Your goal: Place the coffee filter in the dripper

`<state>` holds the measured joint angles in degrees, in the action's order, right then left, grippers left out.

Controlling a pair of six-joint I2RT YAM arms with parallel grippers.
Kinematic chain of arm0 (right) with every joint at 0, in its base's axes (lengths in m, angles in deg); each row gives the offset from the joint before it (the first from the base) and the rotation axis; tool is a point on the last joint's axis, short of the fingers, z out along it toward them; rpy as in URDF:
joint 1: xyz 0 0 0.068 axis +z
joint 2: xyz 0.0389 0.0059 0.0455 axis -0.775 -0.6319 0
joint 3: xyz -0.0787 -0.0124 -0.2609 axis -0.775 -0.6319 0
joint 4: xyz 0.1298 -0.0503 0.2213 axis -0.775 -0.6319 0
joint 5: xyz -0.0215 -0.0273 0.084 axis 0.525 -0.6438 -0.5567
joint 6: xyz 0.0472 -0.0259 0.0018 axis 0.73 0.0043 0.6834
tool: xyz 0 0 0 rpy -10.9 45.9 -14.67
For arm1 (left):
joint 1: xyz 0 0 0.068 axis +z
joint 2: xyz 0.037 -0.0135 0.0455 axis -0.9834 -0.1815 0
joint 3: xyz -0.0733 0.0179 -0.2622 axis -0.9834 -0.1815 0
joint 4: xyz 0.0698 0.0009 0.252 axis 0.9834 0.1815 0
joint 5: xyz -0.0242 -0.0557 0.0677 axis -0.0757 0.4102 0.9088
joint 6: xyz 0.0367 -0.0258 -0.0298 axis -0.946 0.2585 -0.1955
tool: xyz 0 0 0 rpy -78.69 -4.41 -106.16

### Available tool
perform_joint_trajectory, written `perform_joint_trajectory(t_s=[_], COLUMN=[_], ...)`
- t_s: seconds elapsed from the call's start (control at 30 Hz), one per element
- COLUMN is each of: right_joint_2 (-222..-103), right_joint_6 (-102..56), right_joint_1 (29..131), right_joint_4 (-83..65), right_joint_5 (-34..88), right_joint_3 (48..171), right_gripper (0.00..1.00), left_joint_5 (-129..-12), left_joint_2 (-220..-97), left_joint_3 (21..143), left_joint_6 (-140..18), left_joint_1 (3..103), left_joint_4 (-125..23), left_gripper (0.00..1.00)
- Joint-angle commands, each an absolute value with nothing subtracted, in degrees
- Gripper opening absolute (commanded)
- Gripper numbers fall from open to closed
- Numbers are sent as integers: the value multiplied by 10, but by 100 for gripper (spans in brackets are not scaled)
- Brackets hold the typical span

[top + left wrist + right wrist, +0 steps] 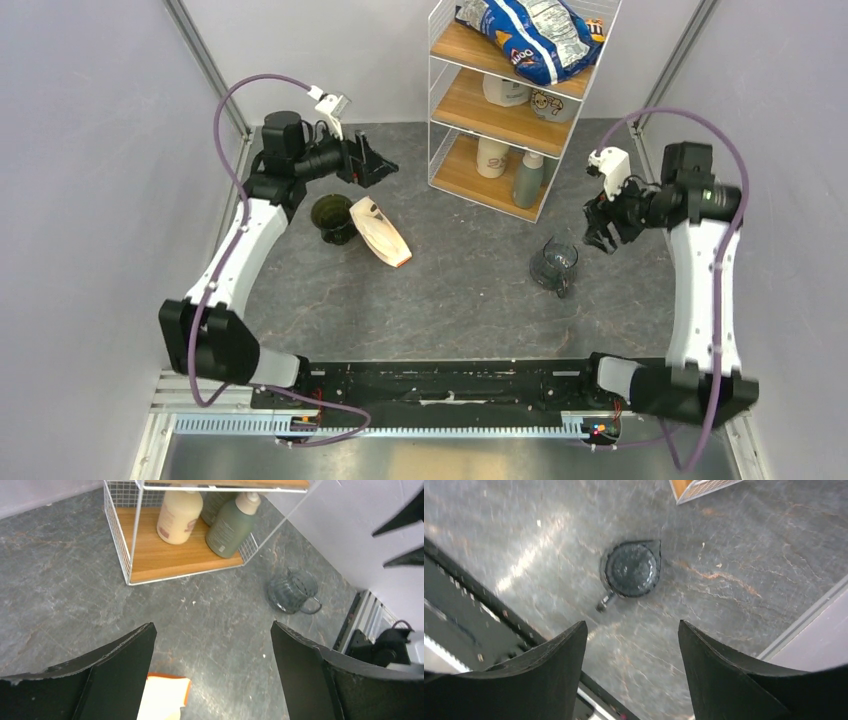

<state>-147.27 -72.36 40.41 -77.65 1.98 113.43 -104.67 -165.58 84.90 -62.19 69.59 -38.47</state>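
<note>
Paper filter, not visible, should be light and crushable: pinch its rim. Released, empty: left hand [212,625], near dripper [332,215], and right hand [632,622].

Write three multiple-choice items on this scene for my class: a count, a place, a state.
1. How many wooden levels has the wire shelf? A two; B three; C five.
2. The tan packet lies: A beside the dripper; B on the shelf; C out on its own.
3. The left gripper and right gripper are: A both open, empty; B both shut; C one holding the packet.
Key: B, three boards show from above; A, packet and dripper sit side by side; A, each wrist view shows spread fingers with nothing between.
</note>
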Motion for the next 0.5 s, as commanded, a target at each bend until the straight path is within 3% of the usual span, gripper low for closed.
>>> perform_joint_trajectory(t_s=[0.0,0.23,0.47], right_joint_2=[-1615,-1694,-1764], right_joint_6=[-1062,-1302,-1364], right_joint_1=[352,306,308], right_joint_4=[-1042,-999,-936], right_joint_5=[6,70,47], right_joint_3=[1252,1200,1155], right_gripper=[74,73,73], left_joint_5=[-1070,-1050,-1033], left_joint_2=[-1587,-1536,-1516], left_joint_3=[820,798,805], left_joint_6=[-683,-674,-677], left_joint_1=[700,700,700], left_joint_4=[-308,-272,-230], left_gripper=[93,94,94])
